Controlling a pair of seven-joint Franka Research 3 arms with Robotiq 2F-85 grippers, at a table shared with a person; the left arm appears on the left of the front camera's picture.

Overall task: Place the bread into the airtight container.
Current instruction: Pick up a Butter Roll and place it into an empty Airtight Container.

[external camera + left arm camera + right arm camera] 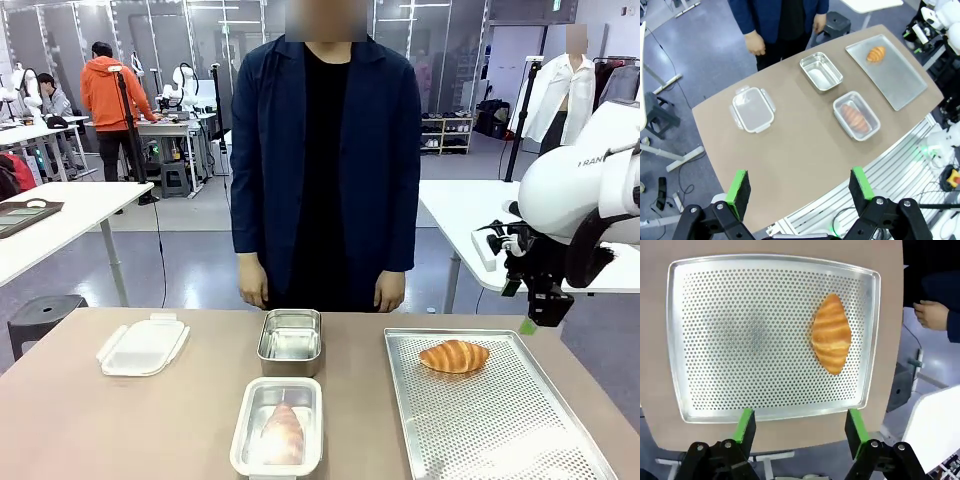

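Note:
A golden bread (455, 355) lies at the far end of the perforated metal tray (520, 440) on the right; it is the bread (831, 335) below my right wrist camera. A second bread (283, 432) rests inside the near steel container (245, 440). Behind that stands an empty steel container (290, 340), and its clear lid (143, 345) lies to the left. My right gripper (540, 322) hangs open beside the tray's far right edge, and its jaws (801, 426) hold nothing. High over the table, my left gripper (799, 187) is open and empty.
A person in a dark jacket stands at the far side, hands (389, 292) hanging just beyond the table edge. The brown table (120, 420) has free room at the left and between the containers and the tray.

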